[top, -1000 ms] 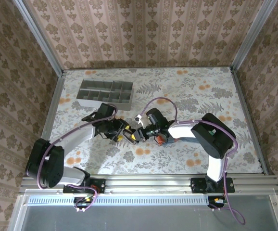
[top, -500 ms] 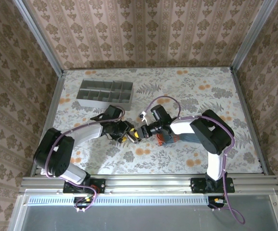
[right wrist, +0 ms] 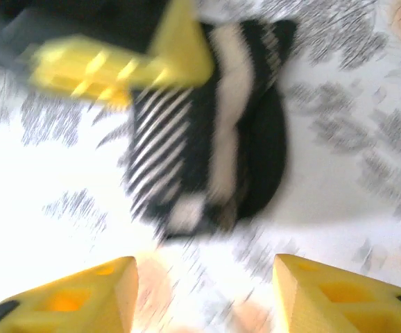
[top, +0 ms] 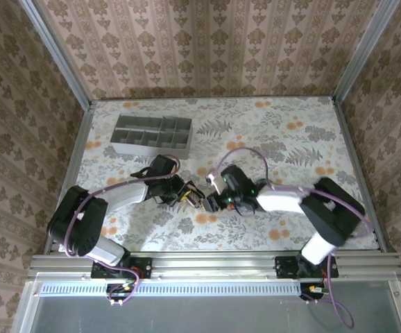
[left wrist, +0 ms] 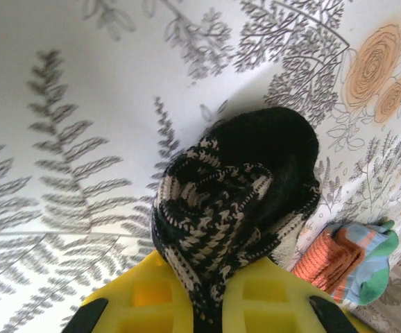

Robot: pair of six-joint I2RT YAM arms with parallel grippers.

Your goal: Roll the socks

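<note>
We had the left jaws clenched on one edge of the bunched black-and-cream sock point(left wrist: 242, 194) mid tabletop point(left wrist: 62, 104), right jaws hanging open nearby, teal sock point(left wrist: 353, 253) just beside it, so we figured the roll could spring loose if that thin pinch slipped.

A grey compartment tray point(top: 148, 148) is sitting upper left on the floral tabletop point(top: 291, 139), patterned wallpaper point(top: 207, 41) rising behind.
</note>
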